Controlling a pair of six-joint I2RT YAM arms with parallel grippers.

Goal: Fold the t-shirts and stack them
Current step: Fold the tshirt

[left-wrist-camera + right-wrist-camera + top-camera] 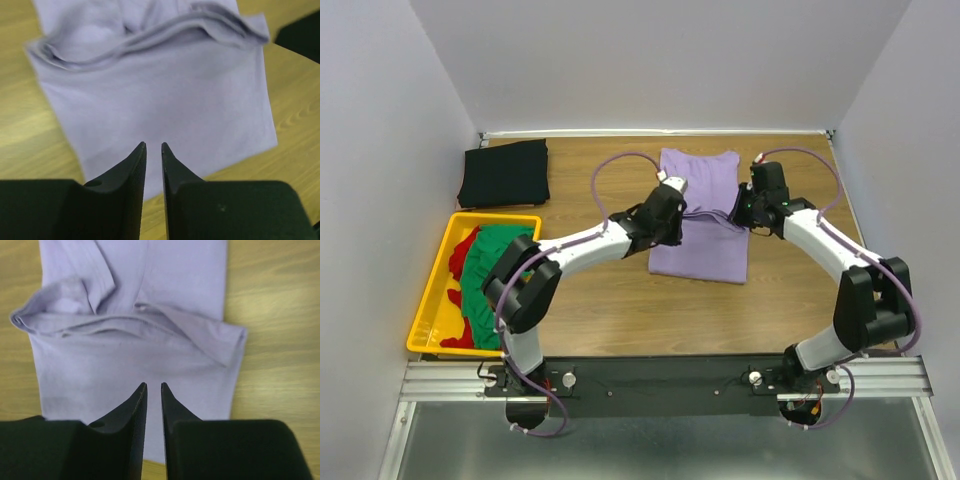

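The lavender-purple t-shirt (700, 250) lies on the wooden table, sleeves folded in, with a raised fold ridge across its middle (165, 30) (125, 325). My left gripper (678, 222) (153, 145) hovers over the shirt's left edge, jaws nearly together and empty. My right gripper (740, 214) (153, 385) hovers over the shirt's right edge by the ridge, jaws nearly together and empty. A folded black t-shirt (505, 172) lies at the back left. The green t-shirt (485, 272) and the red t-shirt (465, 248) lie crumpled in the crate.
The yellow plastic crate (430, 300) stands at the left edge of the table. White walls close in the left, back and right sides. Bare wood (650, 310) lies in front of the lavender shirt.
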